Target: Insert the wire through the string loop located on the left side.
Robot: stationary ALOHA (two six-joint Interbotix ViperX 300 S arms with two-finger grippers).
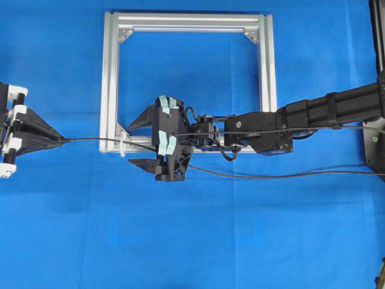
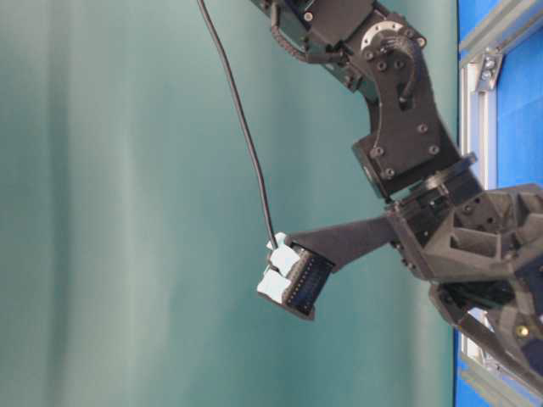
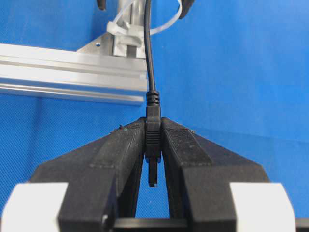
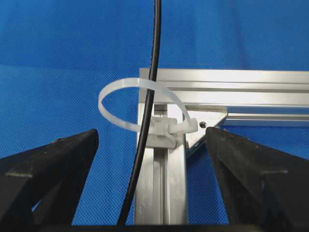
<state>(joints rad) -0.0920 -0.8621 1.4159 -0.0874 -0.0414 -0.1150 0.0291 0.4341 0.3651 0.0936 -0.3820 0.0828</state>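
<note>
**A:** How far along is this, would you say?

**B:** Nearly done, I judge. The wire runs through the string loop at the frame's lower left corner; the right wrist view shows it passing inside the white ring and on over the bar. In the overhead view it comes out on the left of the frame and carries on to the left hand.

**A:** And that hand has it?

**B:** Yes. The left hand's fingers are clamped on the plug end, with the slim tip poking out behind them between the pads. It sits well left of the aluminium frame, and the wire looks stretched fairly straight from loop to hand.

**A:** The right hand?

**B:** The right hand hovers over that corner with its fingers spread wide, one on each side of the loop, holding nothing.

**A:** So what is left?

**B:** Little, as I read it: perhaps drawing more length through, then letting go.

**A:** Anything in the way?

**B:** The right hand crowds the loop, and its arm lies along the frame's lower bar. A second stretch of the wire trails across the blue bench below that arm. Otherwise the wire's path to the left looks free.
</note>
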